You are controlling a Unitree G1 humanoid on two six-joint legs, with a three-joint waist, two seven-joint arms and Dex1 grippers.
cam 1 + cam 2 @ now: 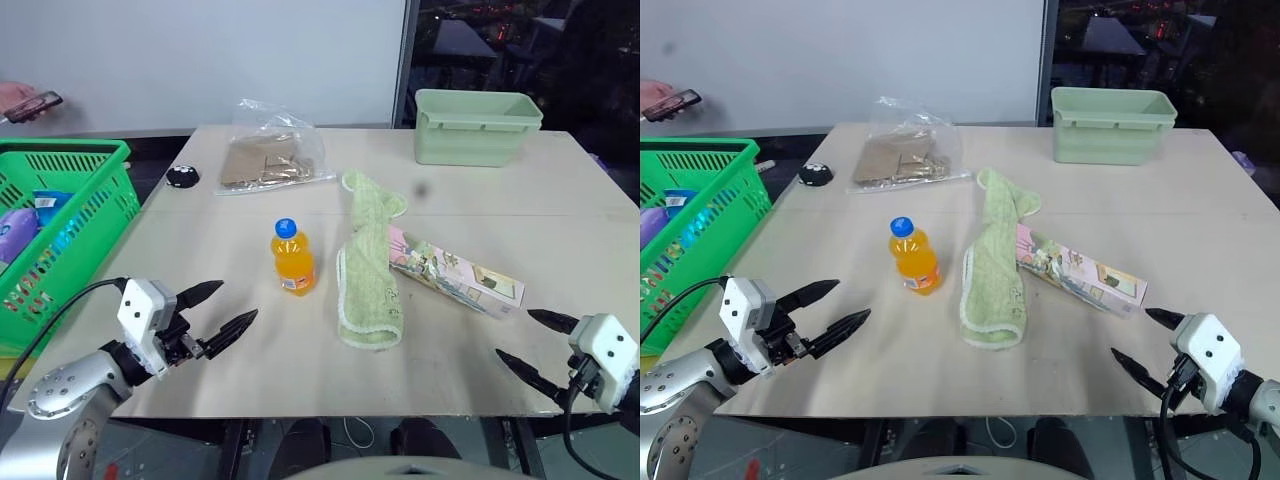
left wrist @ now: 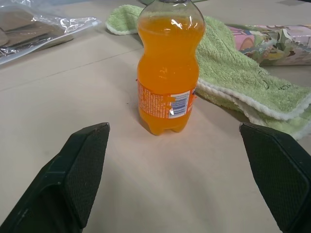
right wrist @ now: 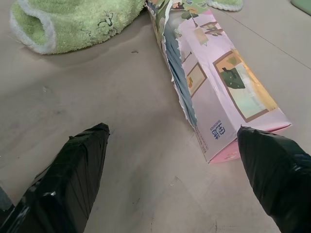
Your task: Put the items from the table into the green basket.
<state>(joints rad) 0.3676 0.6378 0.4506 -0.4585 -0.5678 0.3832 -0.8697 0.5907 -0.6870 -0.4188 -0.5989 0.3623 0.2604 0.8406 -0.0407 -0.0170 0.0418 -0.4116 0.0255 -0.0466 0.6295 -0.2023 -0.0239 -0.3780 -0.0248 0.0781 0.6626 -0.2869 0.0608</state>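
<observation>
Both our grippers hover low over the table's (image 1: pixel 560 190) near edge, jaws spread, gripping nothing; left gripper (image 1: pixel 222 308) aims at the orange drink bottle (image 1: pixel 292 257) mid-table; right gripper (image 1: pixel 532 340) faces the pink carton (image 1: pixel 465 279); green basket (image 1: pixel 88 215) sits left.
</observation>
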